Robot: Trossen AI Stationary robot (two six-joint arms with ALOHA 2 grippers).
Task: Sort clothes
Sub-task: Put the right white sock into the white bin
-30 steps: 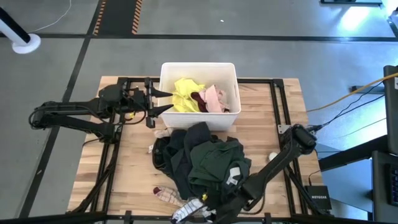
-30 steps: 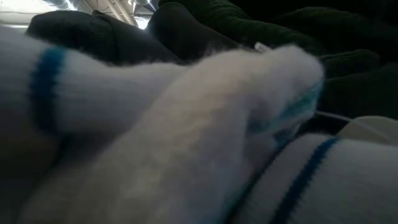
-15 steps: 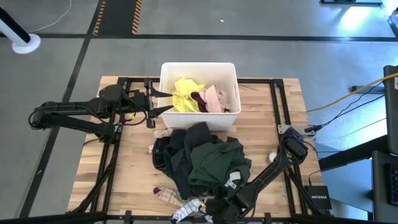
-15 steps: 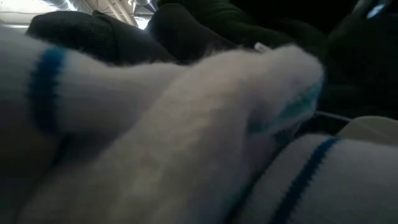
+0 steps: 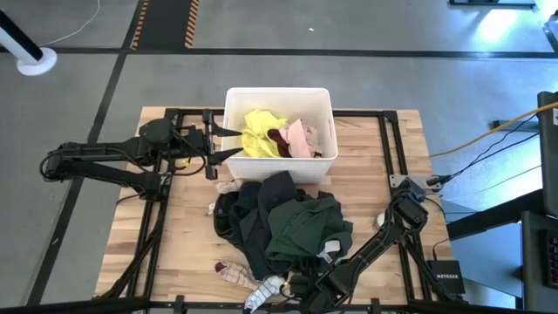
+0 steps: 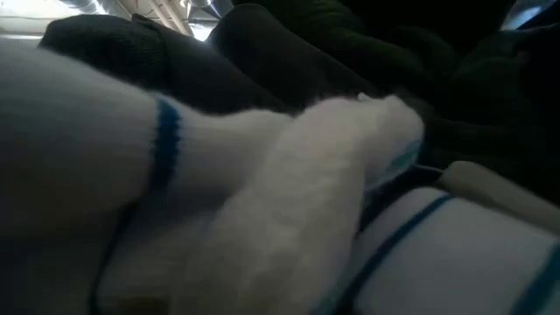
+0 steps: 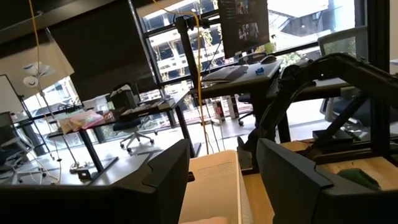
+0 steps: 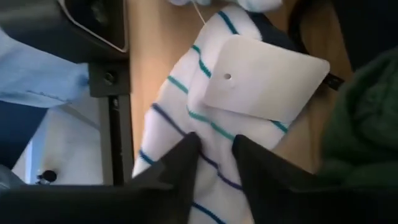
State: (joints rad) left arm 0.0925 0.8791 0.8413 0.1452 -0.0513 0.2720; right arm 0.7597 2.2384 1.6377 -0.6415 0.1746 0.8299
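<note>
Striped sock [image 8: 205, 143], soft and light, lies between our right hand's open fingers; we are closing on bunched fabric.

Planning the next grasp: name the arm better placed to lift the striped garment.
Right. The right gripper is already closing around the striped garment at the table's near edge; the left gripper hangs open beside the white bin.

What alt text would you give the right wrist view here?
The right end effector is closing on a white garment with teal and navy stripes, its two dark fingers still apart over a fold. A white card tag lies on the striped cloth; a dark green garment sits beside it on the wooden table.
</note>
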